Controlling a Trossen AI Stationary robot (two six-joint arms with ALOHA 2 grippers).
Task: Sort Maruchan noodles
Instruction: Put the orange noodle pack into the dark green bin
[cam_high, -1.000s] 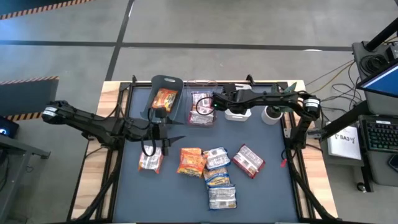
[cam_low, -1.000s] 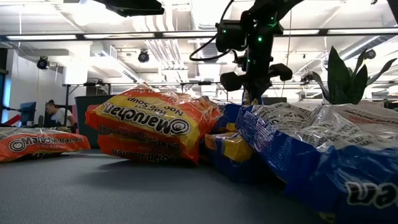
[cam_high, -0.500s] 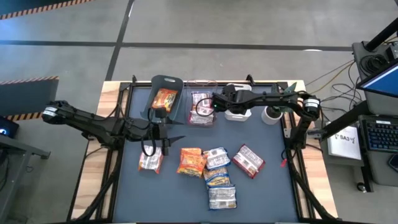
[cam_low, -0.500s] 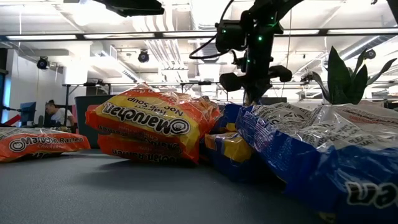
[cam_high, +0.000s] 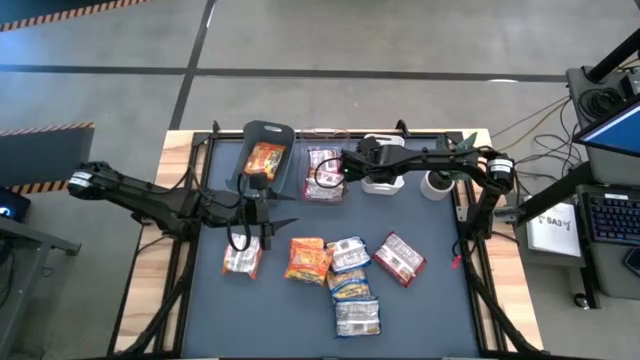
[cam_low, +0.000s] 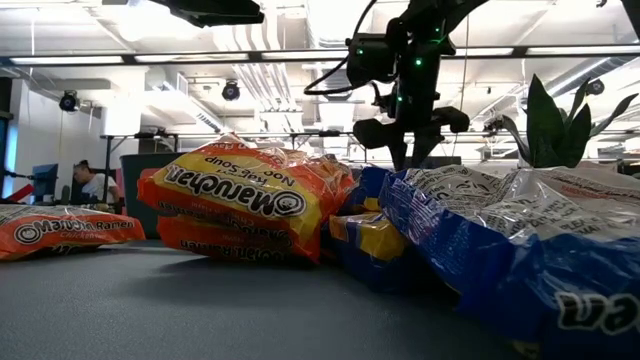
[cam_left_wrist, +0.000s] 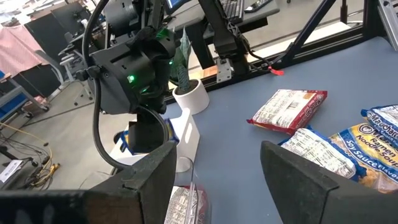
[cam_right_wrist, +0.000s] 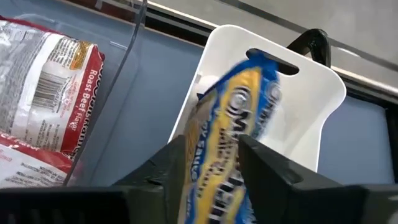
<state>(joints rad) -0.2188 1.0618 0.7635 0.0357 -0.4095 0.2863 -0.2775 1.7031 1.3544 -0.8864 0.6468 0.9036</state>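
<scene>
Since a second ago the right gripper (cam_right_wrist: 208, 171) has begun to part its fingers around the yellow-and-blue Maruchan packet (cam_right_wrist: 230, 134); in the right wrist view you can see the packet blurred between them, so whether they still pinch it you cannot tell. That packet lies directly ahead of the fingers, its long axis running along them and out over the white bin (cam_right_wrist: 311, 106), which in the high view sits at upper centre, just right of the clear bin (cam_high: 326, 172) holding red-and-white packets (cam_right_wrist: 43, 87). Your release turns on that line: packet straight over the white bin. Farther out, the teal bin (cam_high: 266, 150) holds an orange packet (cam_high: 264, 158), and loose packets (cam_high: 345, 275) wait at lower centre. The left gripper (cam_high: 268, 208) hovers partly open, holding nothing, nearest the orange packet on the mat (cam_high: 242, 260).
</scene>
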